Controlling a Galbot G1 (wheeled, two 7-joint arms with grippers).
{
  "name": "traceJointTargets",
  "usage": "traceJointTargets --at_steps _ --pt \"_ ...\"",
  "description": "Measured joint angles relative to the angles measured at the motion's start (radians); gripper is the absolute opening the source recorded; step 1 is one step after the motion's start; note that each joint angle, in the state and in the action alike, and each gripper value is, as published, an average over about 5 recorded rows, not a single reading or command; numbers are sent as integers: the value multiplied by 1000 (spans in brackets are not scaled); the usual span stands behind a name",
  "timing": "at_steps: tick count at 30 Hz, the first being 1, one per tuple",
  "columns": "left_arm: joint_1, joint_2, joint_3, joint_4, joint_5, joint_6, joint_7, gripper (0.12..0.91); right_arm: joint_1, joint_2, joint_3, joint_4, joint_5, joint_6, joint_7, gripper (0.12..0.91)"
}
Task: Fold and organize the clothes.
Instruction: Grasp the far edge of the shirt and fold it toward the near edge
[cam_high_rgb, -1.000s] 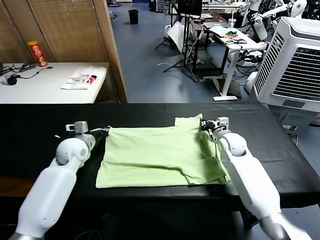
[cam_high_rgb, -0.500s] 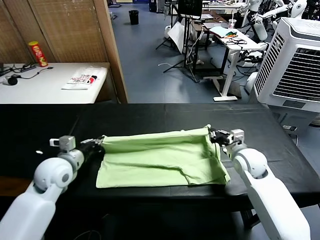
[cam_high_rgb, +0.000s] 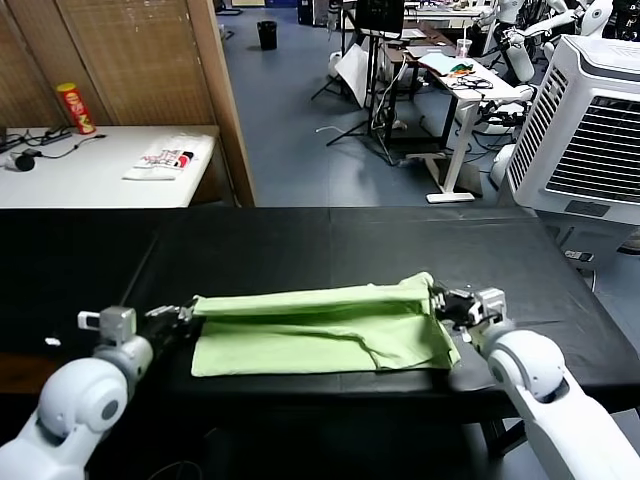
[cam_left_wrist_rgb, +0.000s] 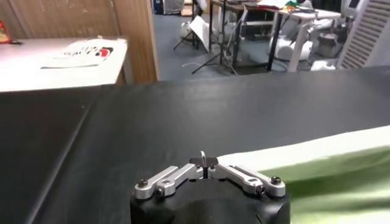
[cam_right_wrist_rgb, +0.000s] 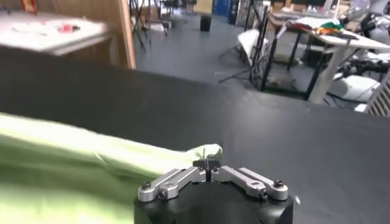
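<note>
While folded along its far edge, the mint-green T-shirt (cam_high_rgb: 320, 325) lies low in the frame's centre on the black tabletop (cam_high_rgb: 330, 235).
Left end effector (cam_high_rgb: 185, 312) clamps its left corner; right end effector (cam_high_rgb: 445, 303) clamps its right corner, both jaws together on fabric.

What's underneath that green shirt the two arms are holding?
The T-shirt lies on the black table, its far edge pinched by the left gripper and right gripper. Anything beneath the fabric is covered.
</note>
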Motion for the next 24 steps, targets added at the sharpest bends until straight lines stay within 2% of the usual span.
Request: traceJointTargets --at_steps 10,12,14,17,20,24 --pt "83 -25 -9 -10 29 16 8 126 -51 7 16 28 -1 -14 17 122" --pt "90 -30 -7 -12 32 20 9 127 -58 9 23 36 2 -10 18 132" --pt "97 -33 -8 -18 33 21 8 149 -66 7 34 46 4 -5 18 190" --pt "105 -34 -15 -30 26 21 5 265 -78 3 58 65 11 -4 17 341" --pt "111 -34 -25 -44 13 21 5 433 -81 3 88 78 31 -3 19 509" --pt "100 -43 -42 -53 -18 22 16 648 -56 19 111 62 47 5 43 695"
